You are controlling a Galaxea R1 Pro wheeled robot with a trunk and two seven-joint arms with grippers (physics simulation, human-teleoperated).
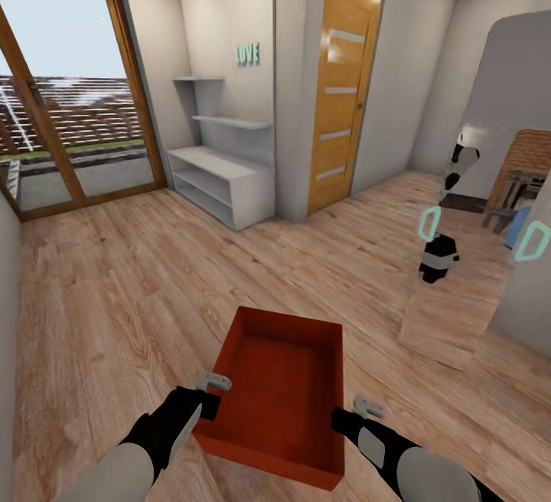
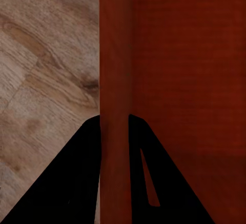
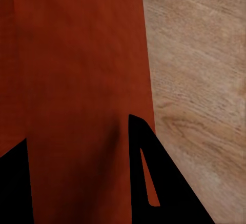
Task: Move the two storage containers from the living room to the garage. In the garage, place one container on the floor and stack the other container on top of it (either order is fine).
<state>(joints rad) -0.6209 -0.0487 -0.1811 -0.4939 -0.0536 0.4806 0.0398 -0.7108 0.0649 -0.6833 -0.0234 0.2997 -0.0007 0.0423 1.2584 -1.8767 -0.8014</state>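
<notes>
One orange-red storage container (image 1: 279, 391) hangs low in the head view, between both arms above the pale wood-plank floor (image 1: 115, 295) of the living room. My left gripper (image 1: 210, 402) is shut on the container's left wall, and my right gripper (image 1: 340, 418) is open at its right wall. In the left wrist view the red wall (image 2: 115, 80) runs between the black fingers (image 2: 72, 183) of that gripper (image 2: 115, 126). The right wrist view shows the other wall (image 3: 82, 80) with the right gripper (image 3: 77, 131) open over it. The bin is empty. The second container is out of view.
A wood-panelled door (image 1: 343, 89) stands ahead, with a white shelf unit (image 1: 218, 180) to its left and a glass patio door (image 1: 69, 104) at far left. A grey wall corner (image 1: 528, 288) and a red-brick fireplace (image 1: 528, 154) are at right.
</notes>
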